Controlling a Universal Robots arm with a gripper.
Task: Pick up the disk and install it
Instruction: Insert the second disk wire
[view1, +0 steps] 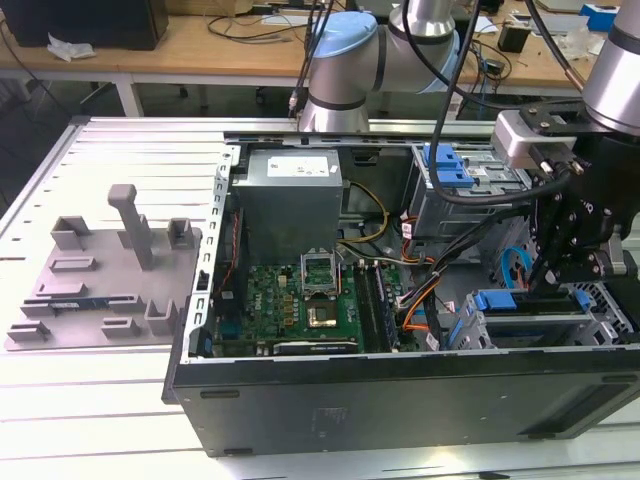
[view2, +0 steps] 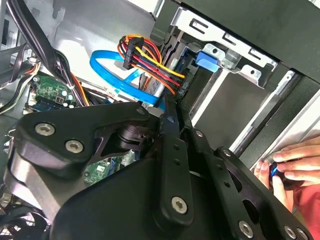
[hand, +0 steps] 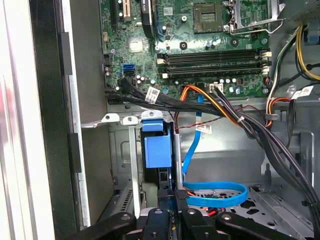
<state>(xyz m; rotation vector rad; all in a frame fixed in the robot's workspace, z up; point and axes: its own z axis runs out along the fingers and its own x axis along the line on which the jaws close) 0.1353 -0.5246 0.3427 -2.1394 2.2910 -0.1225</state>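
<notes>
An open computer case (view1: 400, 390) lies on a slatted desk (view1: 120, 400); the robot's hand (view1: 556, 268) reaches into the case at its drive cage, fingers clamped on the disk (hand: 159, 152), whose blue carrier stands edge-on in the bay beside the motherboard (hand: 200, 50); a person's hand (view2: 290, 167) rests outside the case.

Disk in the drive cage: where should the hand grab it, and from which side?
Likely by the exposed edge of the disk, pinching across the blue carrier's flat faces and coming in from the case's open side. It stands on edge in the drive cage, so the walls cover its faces. The hand is lined up there.
</notes>
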